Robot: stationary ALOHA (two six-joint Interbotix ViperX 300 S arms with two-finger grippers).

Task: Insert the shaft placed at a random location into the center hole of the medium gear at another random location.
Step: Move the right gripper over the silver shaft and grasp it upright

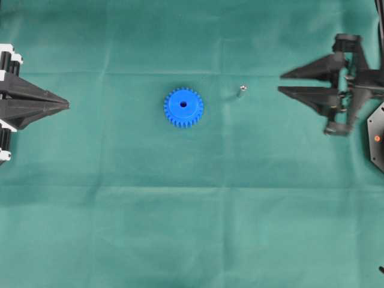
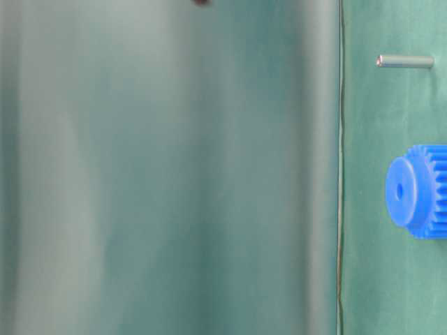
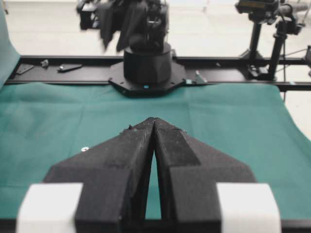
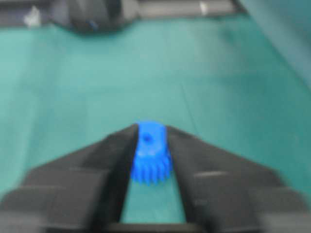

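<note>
The blue gear [image 1: 183, 107] lies flat on the green surface [image 1: 192, 228], the small metal pin [image 1: 241, 92] near it. The left gripper [image 1: 67, 105] has its jaws closed together; the right gripper [image 1: 281, 83] stands with jaws apart, empty.

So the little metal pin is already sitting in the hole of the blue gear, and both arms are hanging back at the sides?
Not quite. The pin stands upright on the green cloth, apart from the blue gear, whose hole is empty, as the overhead view shows. Both arms do hang back at the sides.
</note>
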